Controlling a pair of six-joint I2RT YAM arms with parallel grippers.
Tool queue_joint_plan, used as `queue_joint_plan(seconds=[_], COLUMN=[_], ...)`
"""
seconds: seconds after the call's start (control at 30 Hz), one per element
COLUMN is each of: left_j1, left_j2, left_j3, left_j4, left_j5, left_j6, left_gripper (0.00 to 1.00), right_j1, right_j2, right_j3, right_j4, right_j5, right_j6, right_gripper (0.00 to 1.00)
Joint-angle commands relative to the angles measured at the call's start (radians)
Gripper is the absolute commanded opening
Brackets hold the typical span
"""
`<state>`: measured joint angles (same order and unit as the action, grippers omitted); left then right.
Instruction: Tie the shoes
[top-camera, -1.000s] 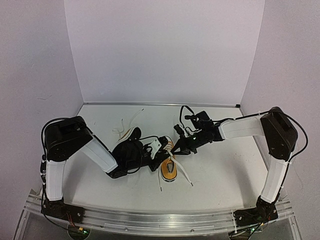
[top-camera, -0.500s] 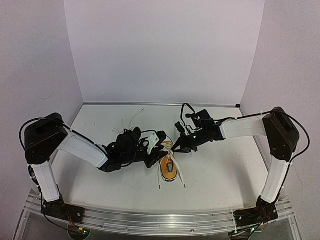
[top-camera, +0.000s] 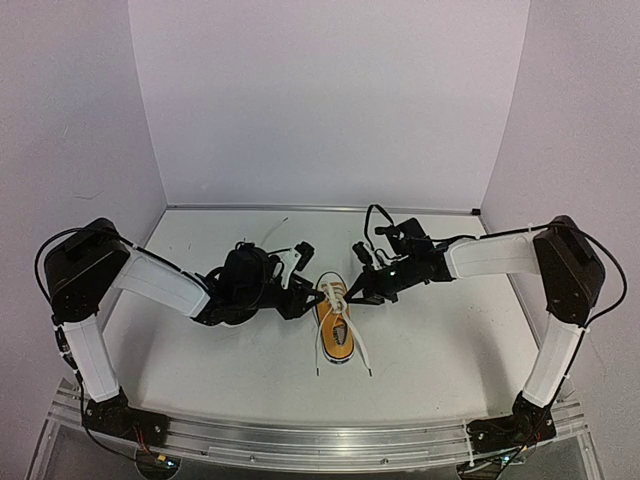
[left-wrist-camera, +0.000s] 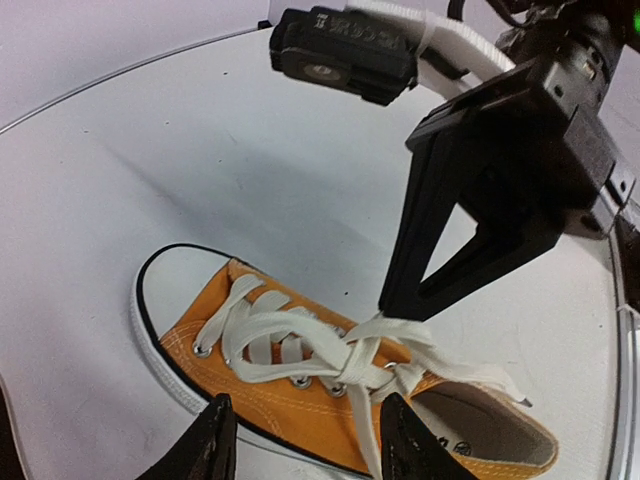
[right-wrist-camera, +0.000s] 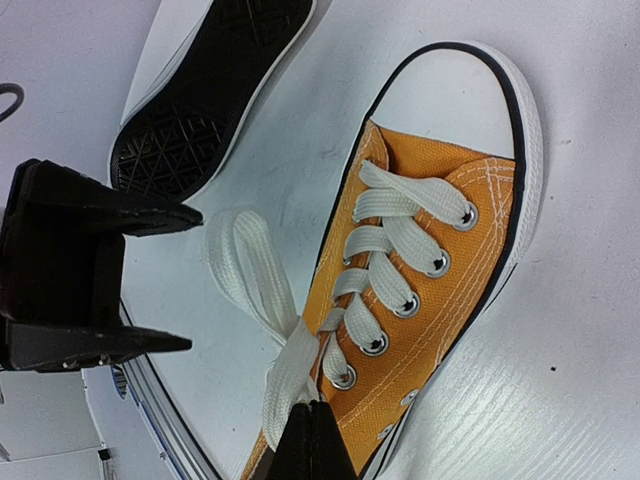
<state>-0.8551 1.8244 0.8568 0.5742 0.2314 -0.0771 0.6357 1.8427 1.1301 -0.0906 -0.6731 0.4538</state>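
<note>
An orange shoe (top-camera: 340, 335) lies at the table's middle, toe toward the back wall, its white lace (right-wrist-camera: 245, 270) partly knotted, with one loop lying out to the side. My right gripper (right-wrist-camera: 317, 412) is shut on the lace near the top eyelets (left-wrist-camera: 400, 300). My left gripper (left-wrist-camera: 305, 445) is open beside the orange shoe (left-wrist-camera: 300, 390), with one lace end hanging between its fingers (left-wrist-camera: 405, 440) untouched. From the right wrist it shows as two spread black jaws. The other shoe (right-wrist-camera: 215, 70) shows its black sole; in the top view my left wrist (top-camera: 245, 280) hides most of it.
Loose white lace ends (top-camera: 265, 238) trail toward the back wall behind my left arm. More lace (top-camera: 360, 350) lies on the white table (top-camera: 450, 340) beside the orange shoe. The metal rail (top-camera: 320, 435) runs along the near edge.
My left gripper has opened wider and drawn back left from the knot, and its elbow has swung left. The right gripper stays shut on the lace; the orange shoe has shifted slightly.
</note>
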Motion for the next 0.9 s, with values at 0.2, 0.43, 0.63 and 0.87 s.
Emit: queue_joint_plan(seconds=[0.2,0.43,0.63,0.87], left_j1=[0.013,0.012,0.013,0.012], left_j2=[0.060,0.109,0.134,0.146], left_j3=[0.171,0.250,0.282,0.299], left_j4=[-0.059,-0.124,-0.189,-0.231], left_j5=[0.109,0.105,0.055,-0.027], left_j6=[-0.195,-0.228,-0.238,-0.261], left_gripper=[0.64,0.63,0.65,0.74], right_j1=[0.007,0.007,0.008,0.007], right_j2=[-0.046,-0.049,-0.050,-0.057], right_j3=[-0.011,-0.013,-0.016,-0.022], right_j4=[0.024,0.027,0.031,0.033], right_j5=[-0.002,-0.002,-0.003,-0.002], right_j6=[-0.008,-0.007,-0.007,-0.006], right_gripper=[0.00,0.00,0.00,0.00])
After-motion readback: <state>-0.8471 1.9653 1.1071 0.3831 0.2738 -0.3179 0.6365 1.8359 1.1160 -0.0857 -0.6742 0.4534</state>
